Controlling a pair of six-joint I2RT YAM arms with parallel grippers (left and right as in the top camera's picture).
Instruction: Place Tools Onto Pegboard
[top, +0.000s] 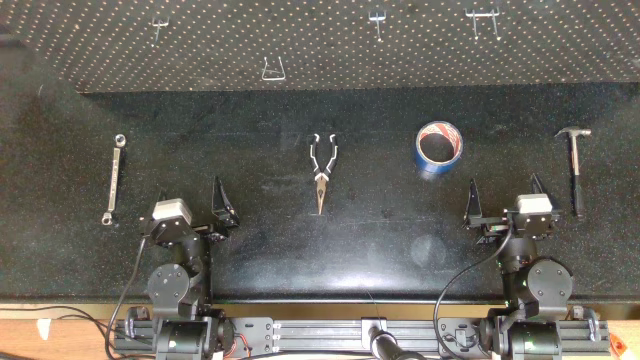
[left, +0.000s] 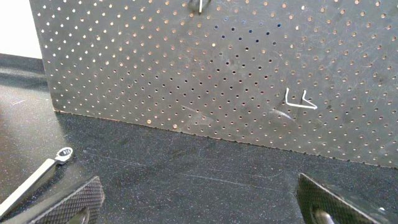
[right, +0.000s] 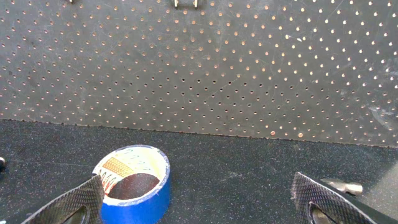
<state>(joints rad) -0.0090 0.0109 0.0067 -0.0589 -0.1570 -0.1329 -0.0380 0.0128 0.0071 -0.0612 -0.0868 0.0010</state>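
As both arms sit tucked at the near edge of the table (top: 260, 250), the job looks to me not yet begun. The left gripper (top: 195, 212) stands with its jaws spread wide and empty, and the right gripper (top: 503, 205) gapes likewise, with nothing between its fingers. Beyond them every tool lies flat on the black tabletop, well apart in a row, so all the hanging is left to do. I count four, one of each: a wrench (top: 113, 180) off to the left, needle-nose pliers (top: 321, 172) in the middle, a roll of blue tape (top: 438, 147) just ahead of the right gripper (the closest pick, I'd guess), and a hammer (top: 575, 165) at the far right. Farthest back, the pegboard (top: 300, 40) carries four wire hooks (top: 272, 70), all bare.
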